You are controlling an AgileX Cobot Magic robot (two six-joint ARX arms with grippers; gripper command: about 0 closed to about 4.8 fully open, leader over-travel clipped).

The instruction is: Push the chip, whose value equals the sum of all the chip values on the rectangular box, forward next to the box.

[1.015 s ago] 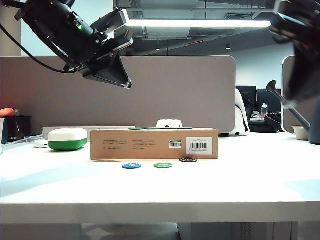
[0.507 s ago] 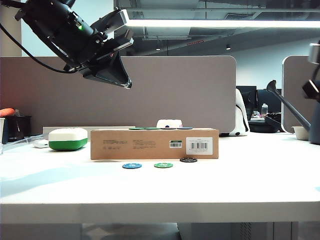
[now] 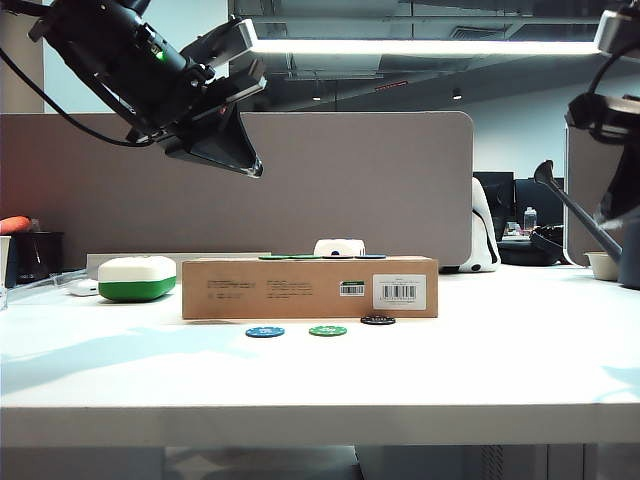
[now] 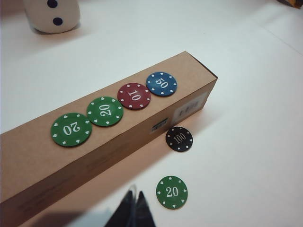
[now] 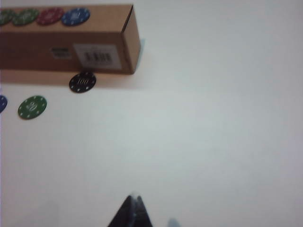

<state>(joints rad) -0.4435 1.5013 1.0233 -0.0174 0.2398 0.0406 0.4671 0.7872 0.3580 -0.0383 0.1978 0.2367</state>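
Note:
The chip [image 4: 179, 139], black and printed 100, lies flat on the table just in front of the rectangular box [image 4: 28, 161], near its barcode-label end. It also shows as the chip [image 3: 377, 320] and the chip [image 5: 82, 82]. On the box [image 3: 310, 287] lie two green 20 chips, a red 10 and a blue 50. My left gripper [image 4: 134, 198] is shut and empty, high above the table's left [image 3: 255, 165]. My right gripper [image 5: 134, 198] is shut and empty, well back from the box [image 5: 28, 52].
A green 20 chip [image 4: 172, 192] and a blue chip [image 3: 265, 331] lie in front of the box. A white-and-green case [image 3: 137, 278] stands left of it. A white dotted object [image 4: 51, 14] sits behind. The right arm [image 3: 605, 110] hangs at the right edge.
The right arm has shifted at the right edge of the exterior view. The left arm, box and chips have not moved.

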